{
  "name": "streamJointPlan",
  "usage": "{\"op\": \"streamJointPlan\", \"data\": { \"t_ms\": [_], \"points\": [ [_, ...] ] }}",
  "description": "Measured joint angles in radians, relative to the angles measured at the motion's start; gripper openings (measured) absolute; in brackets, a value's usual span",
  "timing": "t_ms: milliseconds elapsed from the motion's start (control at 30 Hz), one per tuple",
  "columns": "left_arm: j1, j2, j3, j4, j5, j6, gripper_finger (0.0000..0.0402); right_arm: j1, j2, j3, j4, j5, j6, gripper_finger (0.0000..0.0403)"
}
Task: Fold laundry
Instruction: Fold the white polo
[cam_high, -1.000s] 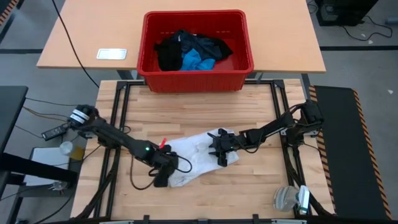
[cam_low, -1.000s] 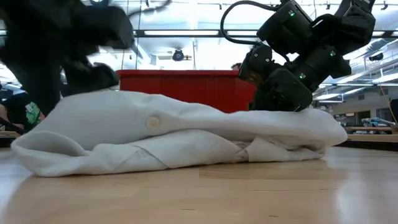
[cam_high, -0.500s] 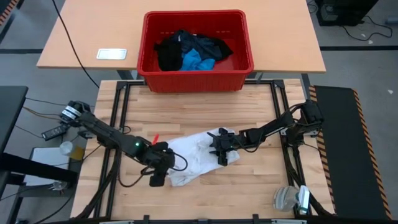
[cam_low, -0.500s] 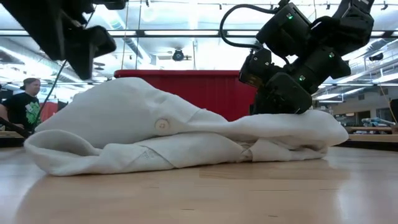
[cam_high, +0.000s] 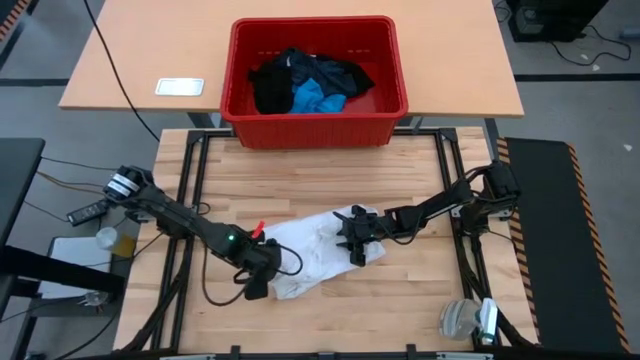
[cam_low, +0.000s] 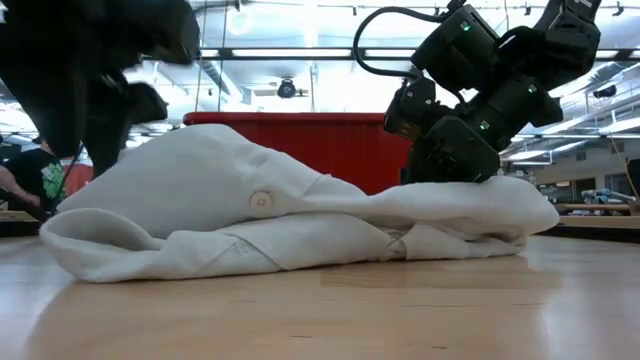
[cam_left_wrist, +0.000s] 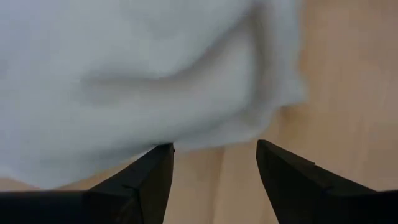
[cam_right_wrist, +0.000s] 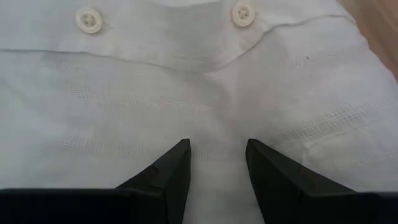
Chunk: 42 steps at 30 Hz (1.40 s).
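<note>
A white shirt (cam_high: 310, 255) lies crumpled on the wooden table, its left part humped up (cam_low: 200, 175). My left gripper (cam_left_wrist: 214, 146) hangs open just over the shirt's near-left edge (cam_left_wrist: 186, 134), with bare wood between its fingers. It shows in the high view (cam_high: 255, 288) at the shirt's left end. My right gripper (cam_right_wrist: 217, 143) stands open on the shirt's right end (cam_high: 357, 245). The rest of the laundry, black garments (cam_high: 300, 72) and a bright blue piece (cam_high: 318, 98), lies in the red crate (cam_high: 315, 132). My right gripper rests both parted fingertips (cam_right_wrist: 177, 155) on the shirt's right end (cam_right_wrist: 217, 121), just short of two buttons. The fingers slant down from the table's right side. The cloth between them lies flat, no fold pinched. The shirt stays on the table under them (cam_low: 470, 195).
The crate stands on a second, far table (cam_high: 450, 60) beside a flat white object (cam_high: 179, 86). A black frame (cam_high: 450, 180) borders the work table. Bare wood lies near (cam_high: 400, 310) and far (cam_high: 320, 180) of the shirt. A person (cam_low: 30, 175) shows in the room behind.
My left gripper has risen a little over the shirt's left end, rolling at the wrist. The shirt's left part, a lower hump before, now stands as a higher hump. Its right end has stayed put.
</note>
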Motion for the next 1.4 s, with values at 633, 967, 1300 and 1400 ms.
{"op": "streamJointPlan", "data": {
  "t_ms": [633, 967, 1300, 1400],
  "points": [
    [0.065, 0.041, 0.000, 0.081, -0.141, -0.005, 0.0142, 0.000, 0.000, 0.000, 0.014, 0.001, -0.009, 0.0166],
    [0.063, 0.038, 0.000, 0.107, -0.127, 0.115, 0.0005, 0.000, 0.000, 0.000, 0.014, 0.001, -0.003, 0.0166],
    [0.059, -0.045, 0.102, -0.091, 0.034, 0.167, 0.0001, 0.000, 0.000, 0.000, 0.013, 0.001, -0.002, 0.0166],
    [0.048, -0.047, 0.103, -0.088, 0.173, 0.209, 0.0001, 0.000, 0.000, 0.000, 0.012, 0.002, -0.001, 0.0166]
  ]
}}
